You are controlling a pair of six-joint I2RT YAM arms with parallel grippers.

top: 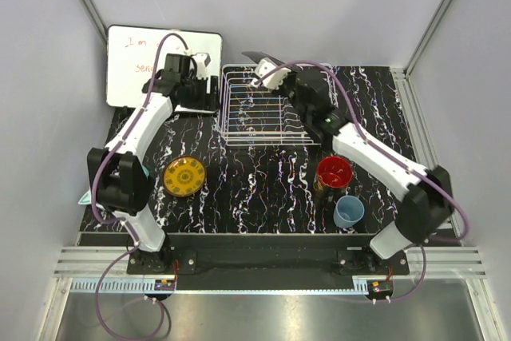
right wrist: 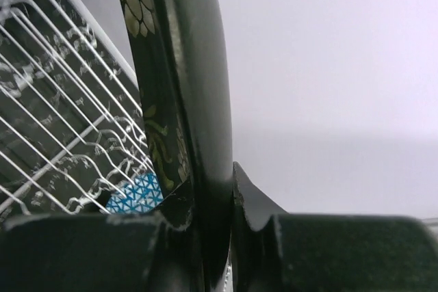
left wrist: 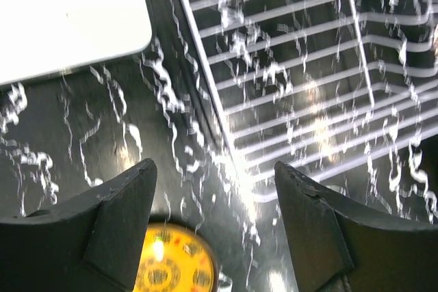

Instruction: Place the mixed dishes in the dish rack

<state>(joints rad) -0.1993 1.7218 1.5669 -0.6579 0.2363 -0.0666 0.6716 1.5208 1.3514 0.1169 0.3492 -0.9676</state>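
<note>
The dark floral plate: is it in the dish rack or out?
Out: the right gripper is shut on the dark floral plate, over the far edge of the dish rack. Whether it touches the wires, cannot tell.

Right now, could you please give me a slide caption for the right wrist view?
Right gripper holds a dark floral plate on edge beside the white wire rack.

Plain pale walls (top: 335, 5) box in a black tabletop (top: 263, 189) (veined with white), glossy with bright glare

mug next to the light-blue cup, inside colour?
Red, inside the black round mug; clearest in the top external view.
</note>
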